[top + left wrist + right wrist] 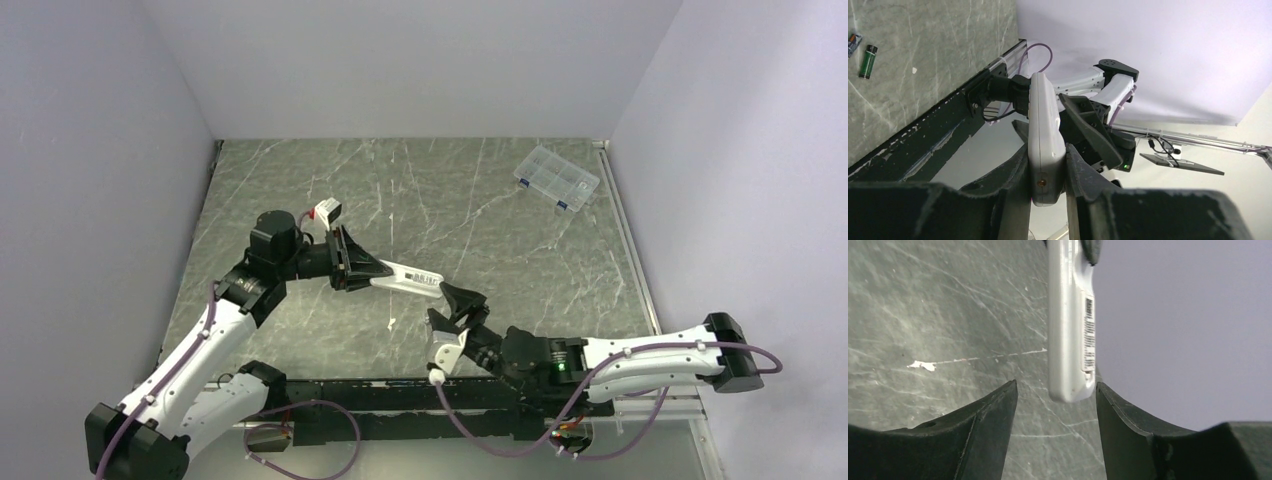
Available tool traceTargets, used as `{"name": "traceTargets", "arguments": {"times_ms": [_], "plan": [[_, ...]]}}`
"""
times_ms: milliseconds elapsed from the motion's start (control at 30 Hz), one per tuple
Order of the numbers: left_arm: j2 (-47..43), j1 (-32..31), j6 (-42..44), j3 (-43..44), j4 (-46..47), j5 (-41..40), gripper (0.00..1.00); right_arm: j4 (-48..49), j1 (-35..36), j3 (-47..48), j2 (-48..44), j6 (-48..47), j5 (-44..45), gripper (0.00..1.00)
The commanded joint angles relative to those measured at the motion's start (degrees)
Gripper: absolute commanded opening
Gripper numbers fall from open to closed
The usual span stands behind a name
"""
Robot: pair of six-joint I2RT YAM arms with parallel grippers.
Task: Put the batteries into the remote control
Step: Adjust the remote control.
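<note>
My left gripper (375,275) is shut on the remote control (412,278), a slim white bar held off the table and pointing right. The left wrist view shows the remote control (1044,125) clamped on both sides by the fingers. My right gripper (450,308) stands open at the remote's free end. In the right wrist view that end of the remote control (1070,330), with a barcode label, hangs just ahead of the spread fingertips (1055,390) without touching them. One dark green battery (868,61) lies on the table, and a second battery (852,44) is cut off by the frame edge.
A clear compartmented box (556,178) sits at the far right of the marble table (300,180). A small white sliver (391,322) lies on the table below the remote. The black rail (380,395) runs along the near edge between the arm bases.
</note>
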Motion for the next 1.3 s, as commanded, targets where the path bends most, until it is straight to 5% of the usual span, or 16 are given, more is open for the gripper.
{"name": "traceTargets", "arguments": {"times_ms": [0,367,667,933,1267], "plan": [[-1.55,-0.03,3.5,-0.05,2.7,-0.56,0.0,-5.17,0.27,3.98,-5.44,9.38,-2.35,0.62],[-3.09,-0.03,7.58,-2.58,6.65,-1.23,0.0,-17.57,0.14,9.87,-10.41,24.68,-0.16,0.68],[-3.18,-0.03,11.38,-4.49,8.6,-0.82,0.0,-28.36,-2.88,17.56,-5.73,38.52,3.16,0.9],[-4.13,0.11,12.81,-6.36,11.45,-0.04,0.0,-37.3,-19.67,24.21,-3.33,51.66,-12.43,1.0],[-5.6,0.3,13.92,-6.65,12.13,1.35,0.0,-37.05,-31.15,25.52,-1.62,61.47,-24.81,1.0]]}}
